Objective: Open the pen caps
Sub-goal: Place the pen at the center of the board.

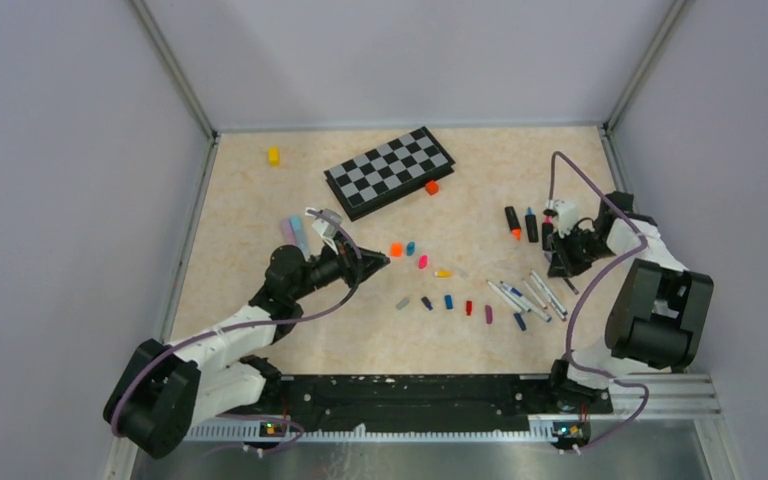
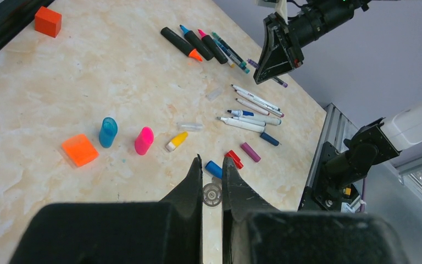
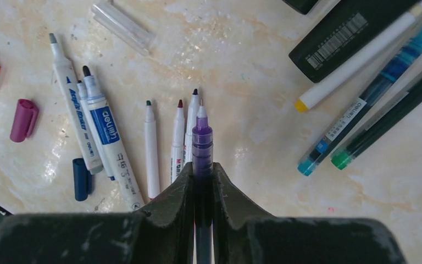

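The right gripper (image 3: 202, 168) grasps an uncapped purple pen (image 3: 202, 137) above the white pens (image 3: 151, 144); the left gripper (image 2: 212, 164) is clenched, empty.

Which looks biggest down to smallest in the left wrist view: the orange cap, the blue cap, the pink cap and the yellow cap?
1. orange cap, largest.
2. blue cap and pink cap: they look about alike, so not ranked.
3. yellow cap, smallest.
All lie similarly far from the camera.

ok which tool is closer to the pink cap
Left. In the top view the left tool is just left of the pink cap; the right tool is far to its right, gripping a purple pen.
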Action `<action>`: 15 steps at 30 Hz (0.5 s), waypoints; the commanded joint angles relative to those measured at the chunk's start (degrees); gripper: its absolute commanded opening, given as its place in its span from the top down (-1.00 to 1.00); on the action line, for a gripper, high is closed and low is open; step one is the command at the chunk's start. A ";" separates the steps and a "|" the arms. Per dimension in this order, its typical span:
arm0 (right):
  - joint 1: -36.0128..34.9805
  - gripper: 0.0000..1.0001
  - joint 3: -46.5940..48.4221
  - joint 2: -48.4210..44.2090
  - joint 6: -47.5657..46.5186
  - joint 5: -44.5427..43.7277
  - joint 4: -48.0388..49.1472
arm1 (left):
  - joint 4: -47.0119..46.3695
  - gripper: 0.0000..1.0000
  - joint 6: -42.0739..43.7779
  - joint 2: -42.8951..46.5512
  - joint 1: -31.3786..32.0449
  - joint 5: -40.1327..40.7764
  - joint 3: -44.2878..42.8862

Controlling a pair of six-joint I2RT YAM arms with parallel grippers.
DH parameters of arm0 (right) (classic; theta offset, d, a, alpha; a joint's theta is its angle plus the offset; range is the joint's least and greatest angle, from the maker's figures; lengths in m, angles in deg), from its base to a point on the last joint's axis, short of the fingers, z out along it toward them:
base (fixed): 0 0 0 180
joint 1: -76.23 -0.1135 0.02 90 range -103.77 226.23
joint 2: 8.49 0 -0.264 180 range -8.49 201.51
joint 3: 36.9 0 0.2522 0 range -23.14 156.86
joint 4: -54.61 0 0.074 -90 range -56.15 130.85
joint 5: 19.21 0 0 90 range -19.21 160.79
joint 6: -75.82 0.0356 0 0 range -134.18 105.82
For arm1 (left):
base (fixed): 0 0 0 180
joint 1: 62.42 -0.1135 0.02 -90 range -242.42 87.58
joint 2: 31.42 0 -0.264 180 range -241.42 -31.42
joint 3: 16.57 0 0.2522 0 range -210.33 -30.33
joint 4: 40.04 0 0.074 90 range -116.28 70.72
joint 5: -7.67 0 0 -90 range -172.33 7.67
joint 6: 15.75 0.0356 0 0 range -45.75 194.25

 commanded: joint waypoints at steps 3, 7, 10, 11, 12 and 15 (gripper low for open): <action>0.85 0.75 1.84 4.96 -0.15 -1.57 1.77 | -1.13 1.00 0.71 0.80 -0.12 -2.19 -0.06; 0.85 0.65 1.74 6.90 0.14 -1.53 1.84 | -2.02 1.00 -0.07 -0.12 -0.12 -2.72 0.10; 0.85 0.58 1.84 8.00 0.68 -1.95 2.07 | -2.41 1.00 -0.35 -0.51 -0.19 -2.97 0.12; 0.85 0.57 1.87 8.32 0.86 -2.24 2.20 | -2.47 1.00 -0.39 -0.60 -0.13 -3.04 0.03; 0.85 0.57 1.87 8.63 0.99 -2.45 2.25 | -2.57 1.00 -0.52 -0.71 -0.12 -3.16 -0.05; 0.85 0.52 2.10 8.91 1.10 -2.31 1.78 | -2.76 1.00 -0.96 -1.05 -0.07 -3.94 -0.40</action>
